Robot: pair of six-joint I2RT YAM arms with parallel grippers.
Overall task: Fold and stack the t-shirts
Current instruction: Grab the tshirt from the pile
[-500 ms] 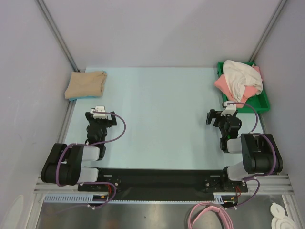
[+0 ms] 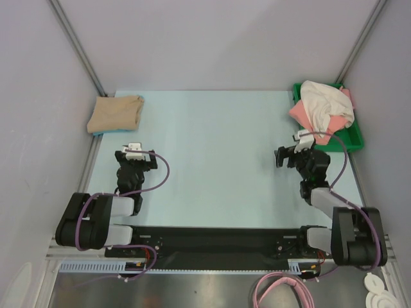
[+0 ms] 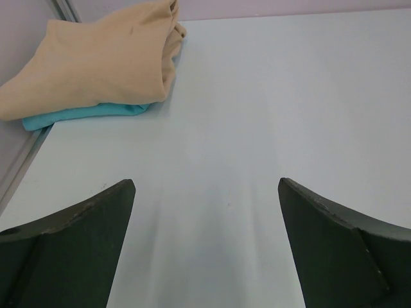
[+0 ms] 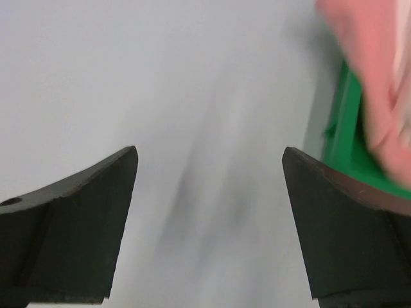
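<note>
**Crumpled shirts lie just right of the right gripper**

The cream-white shirt (image 2: 324, 102) and the salmon-pink shirt (image 2: 300, 114) are heaped in the green tray (image 2: 350, 138), the pink one draped over its left rim. The right gripper (image 4: 209, 154), jaws spread and empty, is poised over the counter (image 2: 212, 147) just left of the tray (clearly the nearer arm). No long axis or heading can be read from the heap. Well apart from the tray, the tan shirt (image 2: 115, 113) lies folded, long axis crosswise, beyond the spread, empty left gripper (image 3: 205, 183).

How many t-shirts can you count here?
3: folded tan-beige t-shirt far left, over teal cloth, possibly another; cream-white t-shirt over salmon-pink t-shirt in green plastic tray, far right.
</note>
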